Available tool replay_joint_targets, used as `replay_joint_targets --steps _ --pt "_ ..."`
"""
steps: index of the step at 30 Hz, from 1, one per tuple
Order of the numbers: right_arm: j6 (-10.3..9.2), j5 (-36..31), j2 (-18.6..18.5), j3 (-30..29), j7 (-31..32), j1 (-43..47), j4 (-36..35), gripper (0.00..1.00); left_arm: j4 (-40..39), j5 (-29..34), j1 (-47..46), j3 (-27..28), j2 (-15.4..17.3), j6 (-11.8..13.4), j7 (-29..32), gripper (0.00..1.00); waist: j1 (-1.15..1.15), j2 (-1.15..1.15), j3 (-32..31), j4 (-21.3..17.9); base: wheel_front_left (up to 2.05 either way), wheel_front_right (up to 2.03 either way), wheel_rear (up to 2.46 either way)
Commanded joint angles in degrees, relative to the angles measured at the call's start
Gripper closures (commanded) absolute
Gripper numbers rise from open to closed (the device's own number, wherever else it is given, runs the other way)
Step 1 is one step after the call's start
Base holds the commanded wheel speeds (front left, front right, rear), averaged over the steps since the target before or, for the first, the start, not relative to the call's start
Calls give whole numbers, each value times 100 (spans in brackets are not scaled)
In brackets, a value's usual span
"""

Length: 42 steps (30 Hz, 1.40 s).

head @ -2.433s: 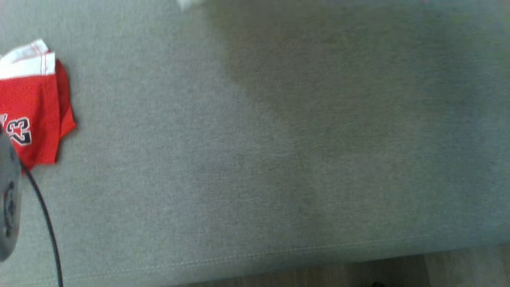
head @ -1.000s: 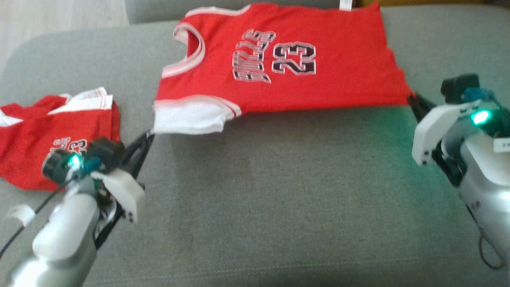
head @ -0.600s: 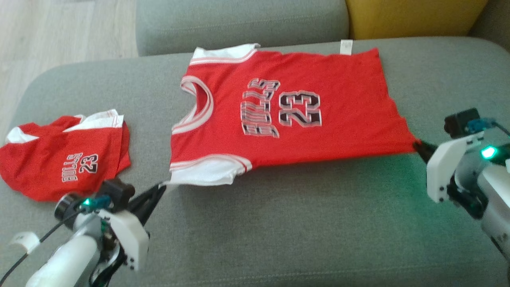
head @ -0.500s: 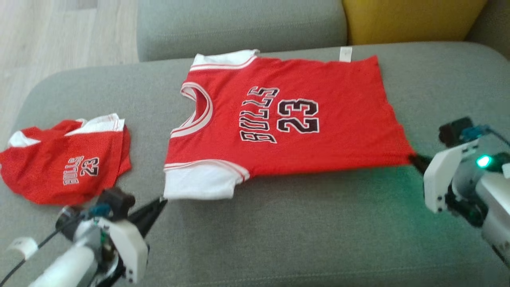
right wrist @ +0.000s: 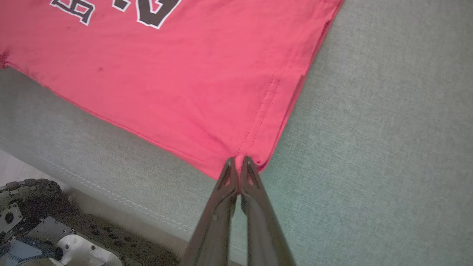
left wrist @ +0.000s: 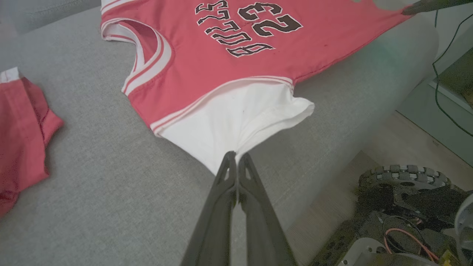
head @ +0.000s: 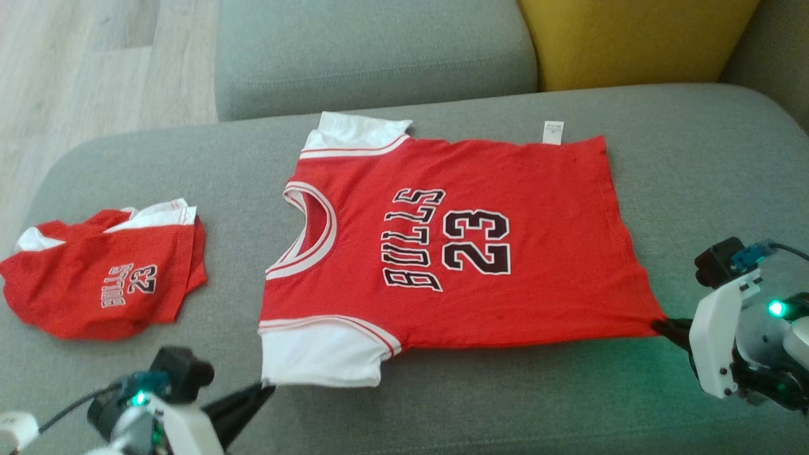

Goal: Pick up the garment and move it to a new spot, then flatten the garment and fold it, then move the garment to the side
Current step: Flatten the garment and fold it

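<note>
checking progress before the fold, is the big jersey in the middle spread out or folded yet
Spread, not folded. The big jersey lies open on the sofa, print up, both sleeves showing; left gripper and right gripper pinch its near corners.

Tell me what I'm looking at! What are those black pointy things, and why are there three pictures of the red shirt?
It's a robot with two arms, tidying clothes on a grey sofa. The black pointy things are its grippers, like pinching fingers. One picture comes from a camera on its head, looking down. The other two come from cameras on its wrists, looking along each gripper. The big red Bulls shirt with number 23 lies spread out on the sofa. The left gripper is pinched shut on the shirt's white sleeve. The right gripper is pinched shut on a bottom corner of the shirt. A second, smaller red shirt lies crumpled off to the robot's left, apart from the big one. A yellow cushion sits at the back.
</note>
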Motion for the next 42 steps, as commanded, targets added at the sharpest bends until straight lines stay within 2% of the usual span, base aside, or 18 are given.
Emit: replay_joint_targets --steps 1,9,12,18,27,42 --pt "-4 58 -265 -45 -42 19 -168 100 -197 -25 -175 282 326 40 19 100 1 0 -28 -17 0 0 0" --pt "-4 375 -644 47 324 263 -904 100 -815 -316 256 329 635 185 159 100 1 0 -101 -91 0 0 0" --pt "-4 342 -655 -44 299 218 -1023 100 -956 -303 260 397 681 291 129 100 1 0 -71 -125 0 0 0" --pt "-4 66 -516 -248 269 76 -832 100 -1019 -206 -10 480 688 288 124 100 1 0 12 -146 0 0 0" --pt "-4 -476 -29 -679 158 -337 -414 100 -583 89 -817 806 508 442 -112 100 1 0 333 -208 0 0 0" --pt "-4 -1375 789 -608 -436 -1202 545 100 787 627 -2415 647 -118 190 -329 100 1 0 1173 -333 0 0 0"
